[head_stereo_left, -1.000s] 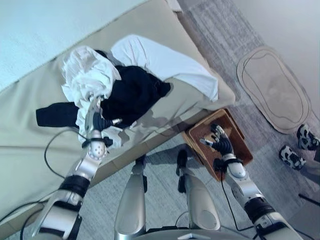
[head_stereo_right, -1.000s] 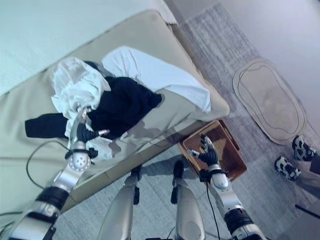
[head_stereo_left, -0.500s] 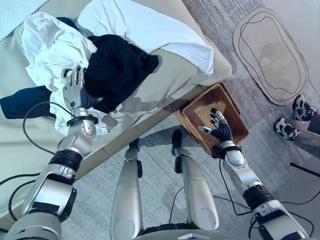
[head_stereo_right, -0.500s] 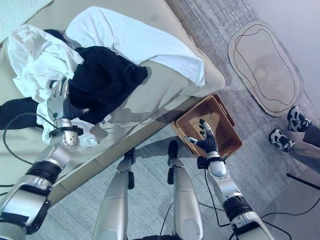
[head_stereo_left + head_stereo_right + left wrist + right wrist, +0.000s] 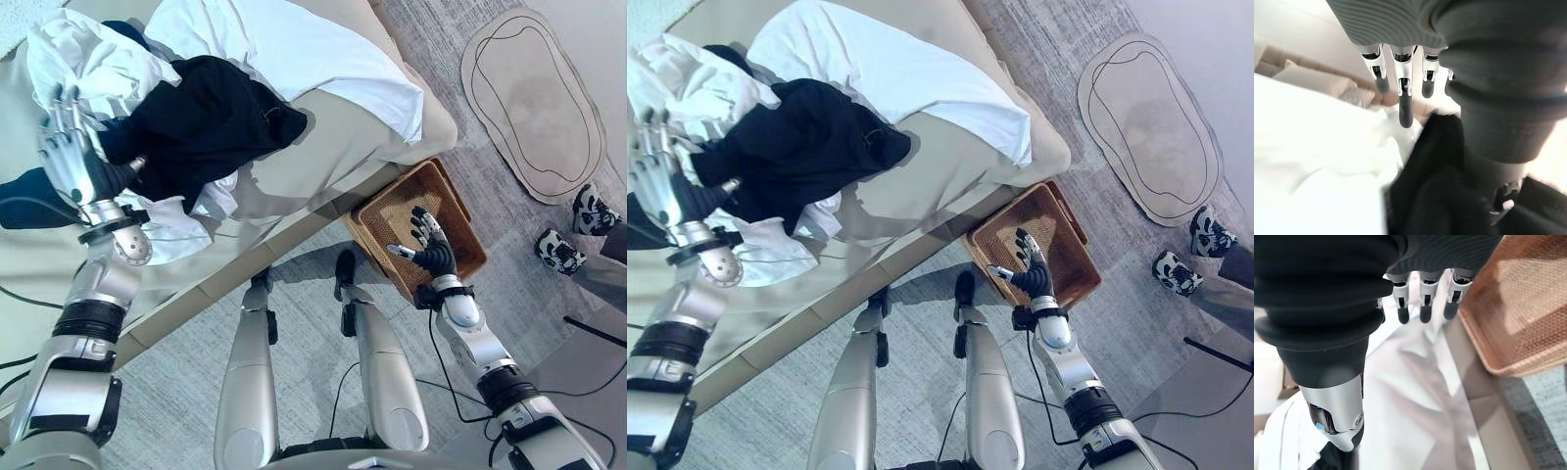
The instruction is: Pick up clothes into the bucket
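A pile of clothes lies on the beige bed (image 5: pixel 362 147): a black garment (image 5: pixel 196 122) in the middle, a crumpled white one (image 5: pixel 93 59) behind it, and a dark blue piece (image 5: pixel 24 191) at the left edge. My left hand (image 5: pixel 73 157) is raised at the pile's left side, open with straight fingers (image 5: pixel 1405 105), its thumb against the black cloth (image 5: pixel 1444 196). It holds nothing. The brown wicker basket (image 5: pixel 460 235) stands on the floor by the bed's corner. My right hand (image 5: pixel 431 253) hovers open over the basket's near side.
A white garment (image 5: pixel 294 54) lies behind the black garment. On the grey carpet past the basket is a beige oval mat (image 5: pixel 534 98). A person's patterned shoes (image 5: pixel 593 211) stand at the right edge.
My left hand has drawn back to the left from the black garment, fingers now straight and raised. The right hand stays over the basket. The camera has shifted.
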